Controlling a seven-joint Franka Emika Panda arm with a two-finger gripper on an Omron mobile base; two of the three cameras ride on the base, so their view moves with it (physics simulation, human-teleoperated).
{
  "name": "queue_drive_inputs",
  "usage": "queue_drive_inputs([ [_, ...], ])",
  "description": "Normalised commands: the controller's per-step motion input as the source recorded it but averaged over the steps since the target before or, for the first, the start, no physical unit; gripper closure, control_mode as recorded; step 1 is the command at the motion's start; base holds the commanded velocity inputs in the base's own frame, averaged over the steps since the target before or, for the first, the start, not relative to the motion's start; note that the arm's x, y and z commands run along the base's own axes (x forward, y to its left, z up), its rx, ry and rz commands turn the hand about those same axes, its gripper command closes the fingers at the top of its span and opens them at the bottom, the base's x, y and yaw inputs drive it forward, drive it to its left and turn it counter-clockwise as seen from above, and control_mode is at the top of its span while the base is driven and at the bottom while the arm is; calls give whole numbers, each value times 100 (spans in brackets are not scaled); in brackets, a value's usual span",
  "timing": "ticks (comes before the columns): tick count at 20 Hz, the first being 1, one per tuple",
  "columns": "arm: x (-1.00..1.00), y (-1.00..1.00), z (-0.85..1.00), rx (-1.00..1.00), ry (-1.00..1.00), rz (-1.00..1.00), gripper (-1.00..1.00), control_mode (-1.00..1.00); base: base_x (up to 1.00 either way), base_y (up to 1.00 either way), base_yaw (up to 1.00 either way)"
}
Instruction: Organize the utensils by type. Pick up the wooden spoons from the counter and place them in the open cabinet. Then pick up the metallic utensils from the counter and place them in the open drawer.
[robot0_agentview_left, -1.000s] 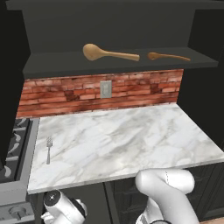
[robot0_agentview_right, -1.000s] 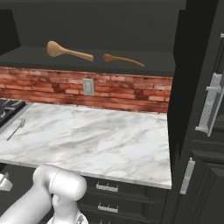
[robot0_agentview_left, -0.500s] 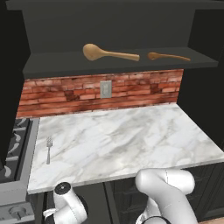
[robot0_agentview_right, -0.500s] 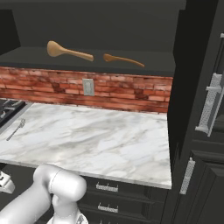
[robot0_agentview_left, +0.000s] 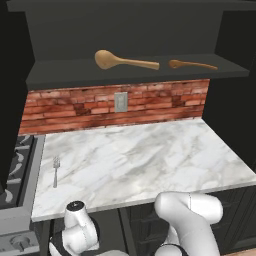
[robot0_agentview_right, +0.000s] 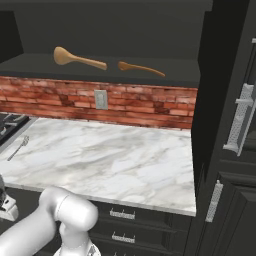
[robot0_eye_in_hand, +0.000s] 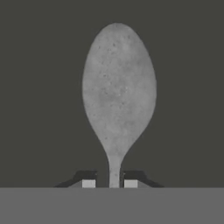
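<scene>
The fork (robot0_agentview_left: 55, 169) lies at the counter's (robot0_agentview_left: 150, 160) left edge, unmoved, and both wooden spoons (robot0_agentview_left: 125, 61) already sit in the open cabinet (robot0_agentview_left: 135, 75). Low at the left, the gripper (robot0_eye_in_hand: 110, 183) has just parted slightly, with gaps showing either side of the metal spoon's (robot0_eye_in_hand: 118, 92) handle over a dark floor, probably the drawer: a release, leaving the fork.

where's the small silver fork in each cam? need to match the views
Left base view: small silver fork lies on the white marble counter near its left edge, beside the stove, handle toward the camera.
Right base view: same fork at far left of the counter, lying aslant.
Hand view: not in it; a grey metal spoon lies ahead of the gripper.
Shared landmark: the grey wall outlet on the red brick.
</scene>
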Motion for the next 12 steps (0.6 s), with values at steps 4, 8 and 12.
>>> queue_drive_inputs([
  [4,0,6,0,0,15,0,-100,-100,0,0,0],
  [8,0,4,0,0,12,0,-100,-100,0,0,0],
  [12,-3,1,26,0,7,0,-100,-100,0,0,0],
])
